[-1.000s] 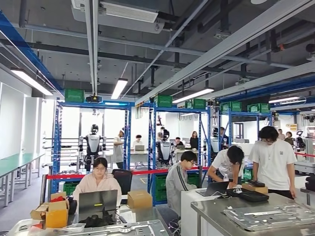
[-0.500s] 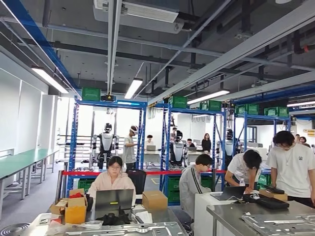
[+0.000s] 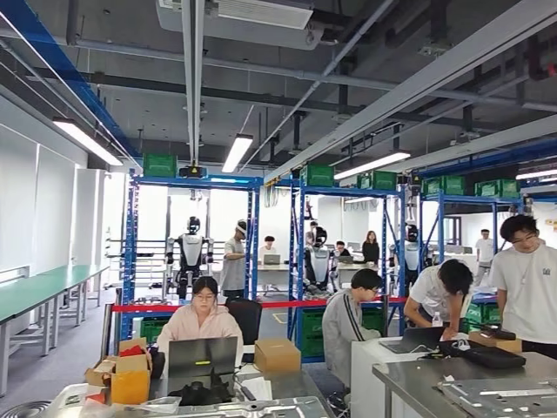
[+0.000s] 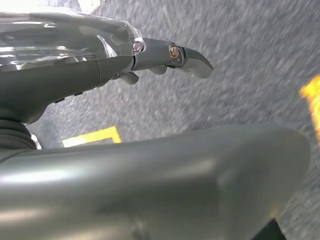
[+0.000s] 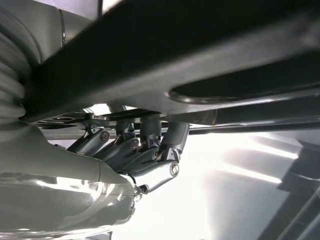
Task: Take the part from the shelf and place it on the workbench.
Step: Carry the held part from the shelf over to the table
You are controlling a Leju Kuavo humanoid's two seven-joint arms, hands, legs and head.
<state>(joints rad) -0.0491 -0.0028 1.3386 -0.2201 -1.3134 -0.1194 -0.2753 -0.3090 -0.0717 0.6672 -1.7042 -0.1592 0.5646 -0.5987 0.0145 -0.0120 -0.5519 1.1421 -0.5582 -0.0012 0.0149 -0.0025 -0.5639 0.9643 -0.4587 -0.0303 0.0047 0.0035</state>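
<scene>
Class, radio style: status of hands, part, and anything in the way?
Right hand curled against dark flat part. Left hand: grip unclear. Workbench ahead right, people standing behind it.

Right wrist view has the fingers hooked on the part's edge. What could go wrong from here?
1. The right hand grips the dark part with curled fingers at an edge, so it may tilt or slip.
2. The workbench already carries a metal panel, and the part could land on it.
3. A person stands close behind that bench, perhaps within the part's swing.
</scene>
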